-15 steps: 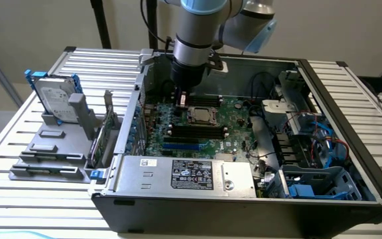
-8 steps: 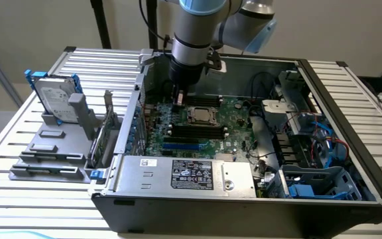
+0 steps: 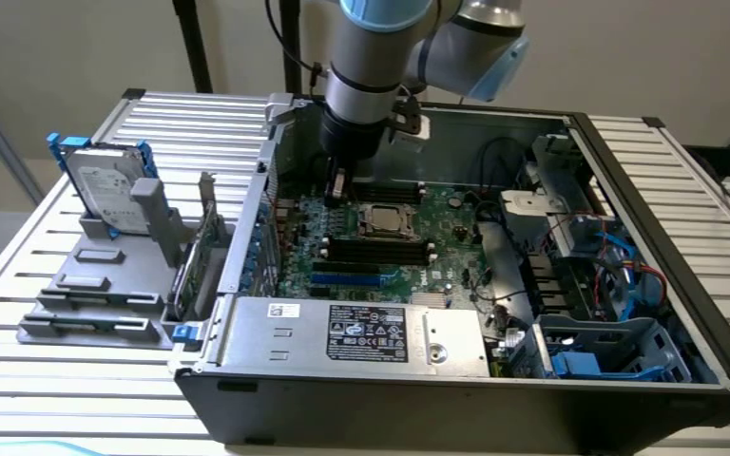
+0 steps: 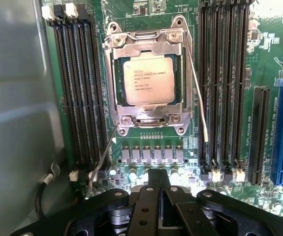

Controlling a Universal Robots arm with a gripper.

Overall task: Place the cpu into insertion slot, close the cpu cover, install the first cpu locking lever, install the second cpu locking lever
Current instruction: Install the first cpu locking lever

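Nearest the exterior view, the black computer case (image 3: 467, 418) is lying open on the slatted metal surface (image 3: 35, 380), and it is holding everything of the task. Along its near wall a silver power supply (image 3: 353, 332) is sitting. A blue plastic drive cage (image 3: 619, 351) is filling the near corner on the exterior view's right, with blue and red cables (image 3: 625, 256) looping just beyond it. Farther in, the green motherboard (image 3: 403, 237) is covering the case floor. Outside the case, on the exterior view's left, a grey rack (image 3: 99, 275) is carrying a hard drive (image 3: 105, 185) standing upright in blue brackets.

On the board the insertion slot (image 4: 119, 83) is sitting between two banks of long black memory slots (image 4: 79, 88). The cpu (image 4: 147, 78) is lying flat inside it, silver top up, and the cpu cover (image 4: 146, 42) is lying down around it, framing it. Two thin wire levers are slanting away from the socket, one (image 4: 198, 98) across the memory slots on one side and the other (image 4: 102, 157) from the opposite corner. Their free ends are resting clear of the frame. The pincer (image 4: 159, 179) is hovering over the board just beside the socket, fingers pressed together and gripping nothing.
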